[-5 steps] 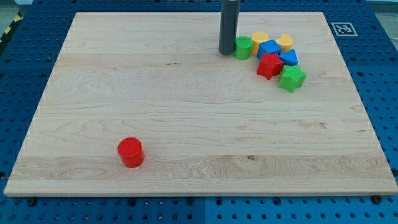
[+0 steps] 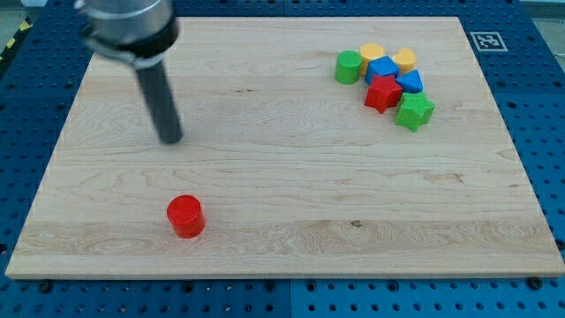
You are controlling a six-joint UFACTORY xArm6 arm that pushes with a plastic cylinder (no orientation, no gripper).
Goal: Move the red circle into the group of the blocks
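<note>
The red circle (image 2: 185, 216) lies alone near the view's bottom left of the wooden board (image 2: 282, 159). My tip (image 2: 170, 140) is above it in the view, slightly to its left, about a block-width and a half away and not touching it. The group of blocks sits at the view's top right: a green circle (image 2: 348, 67), a yellow block (image 2: 371, 55), a second yellow block (image 2: 405, 60), a blue block (image 2: 383, 69), a blue triangle (image 2: 410, 83), a red star (image 2: 383, 93) and a green star (image 2: 415, 110).
A black-and-white marker tag (image 2: 486, 41) is at the board's top right corner. Blue perforated table (image 2: 26, 106) surrounds the board on all sides.
My tip has moved far to the view's left and downward, from beside the green circle to a spot above the red circle. The green circle and the yellow block beside it have moved slightly to the view's right; no other block has moved.
</note>
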